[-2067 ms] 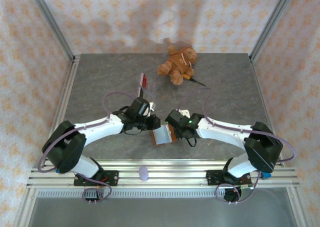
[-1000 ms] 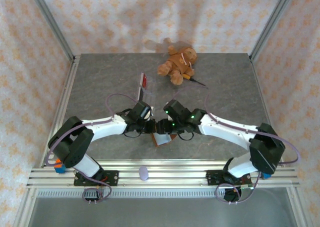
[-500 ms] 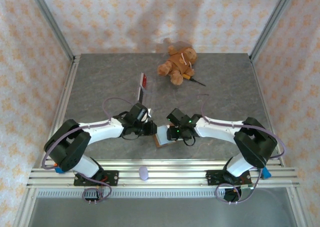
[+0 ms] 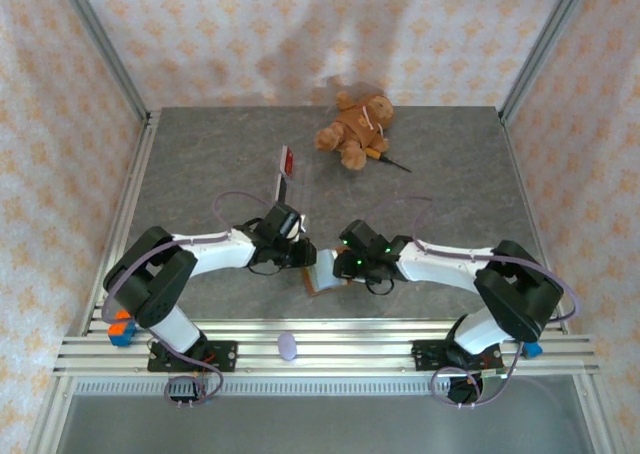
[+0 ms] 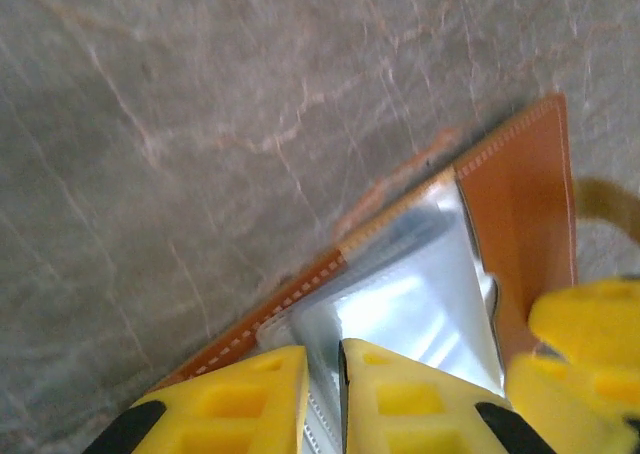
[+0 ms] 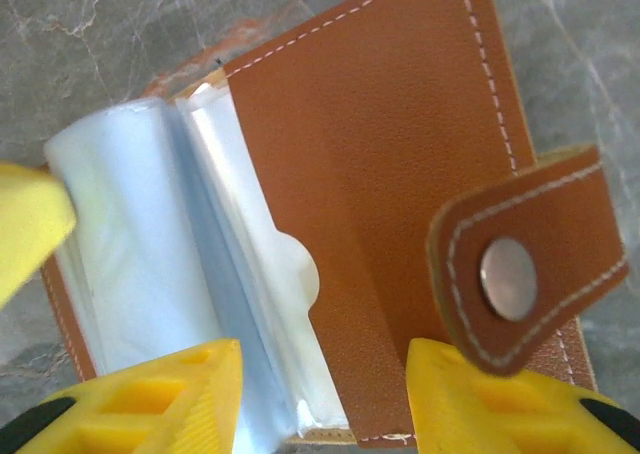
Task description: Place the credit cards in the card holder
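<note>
- Brown leather card holder lies open on the grey bench, low in the middle of the top view, right between the two arms.
- Its clear pockets puff up on the left side of the right wrist view, and the brown cover fills the upper right.
- A brown strap with a round metal snap sticks out at the right of that view.
- The left fingers sit at the bottom of the left wrist view. They are almost shut, with only a thin gap, and they pinch a clear pocket of the card holder.
- In the top view the left fingers touch the left edge of the holder.
- The right fingers sit at the bottom of the right wrist view. They are partly open, one on the clear pockets and one on the brown cover. I cannot tell if they squeeze it.
- A red credit card lies up and to the left of the holder in the top view, well apart from it. Something pale lies just below the card, too small to tell.
- A brown teddy bear lies near the top middle of the bench.
</note>
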`<state>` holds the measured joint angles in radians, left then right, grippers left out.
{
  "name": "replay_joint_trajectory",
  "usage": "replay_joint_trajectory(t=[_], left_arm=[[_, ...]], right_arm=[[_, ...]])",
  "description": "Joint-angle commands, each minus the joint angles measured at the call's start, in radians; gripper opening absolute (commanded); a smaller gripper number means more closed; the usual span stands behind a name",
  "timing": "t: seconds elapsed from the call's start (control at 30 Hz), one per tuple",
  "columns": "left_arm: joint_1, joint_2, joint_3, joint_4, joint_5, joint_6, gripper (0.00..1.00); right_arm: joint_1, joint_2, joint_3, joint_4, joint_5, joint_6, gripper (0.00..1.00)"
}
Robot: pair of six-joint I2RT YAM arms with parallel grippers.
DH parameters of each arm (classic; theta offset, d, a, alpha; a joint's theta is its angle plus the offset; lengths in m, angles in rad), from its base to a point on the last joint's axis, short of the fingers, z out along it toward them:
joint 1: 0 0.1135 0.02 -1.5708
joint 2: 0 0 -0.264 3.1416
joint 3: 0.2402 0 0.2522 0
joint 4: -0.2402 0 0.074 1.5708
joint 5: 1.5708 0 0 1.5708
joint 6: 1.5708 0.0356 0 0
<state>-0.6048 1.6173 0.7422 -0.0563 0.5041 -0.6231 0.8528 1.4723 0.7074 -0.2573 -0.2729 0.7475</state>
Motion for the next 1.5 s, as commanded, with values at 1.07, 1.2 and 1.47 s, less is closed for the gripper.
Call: replay_joint_trajectory(t=[1.07,1.2,1.47], left_arm=[[0.205,-0.312,0.269,-0.366,-0.128,0.187,0.38],[0.221,-0.294,0.388,-0.448,-0.219,0.253,0.88],[0.221,-0.079,0.622,-0.567,-0.460,0.447,0.99]], right_arm=[[-0.031,-0.009,0.494,-0.327,0.073,-0.182,0.55],[-0.046,-0.009,0.531,-0.348,0.163,-0.202,0.59],[-0.063,-0.115,0.471,-0.366,0.421,-0.197,0.88]])
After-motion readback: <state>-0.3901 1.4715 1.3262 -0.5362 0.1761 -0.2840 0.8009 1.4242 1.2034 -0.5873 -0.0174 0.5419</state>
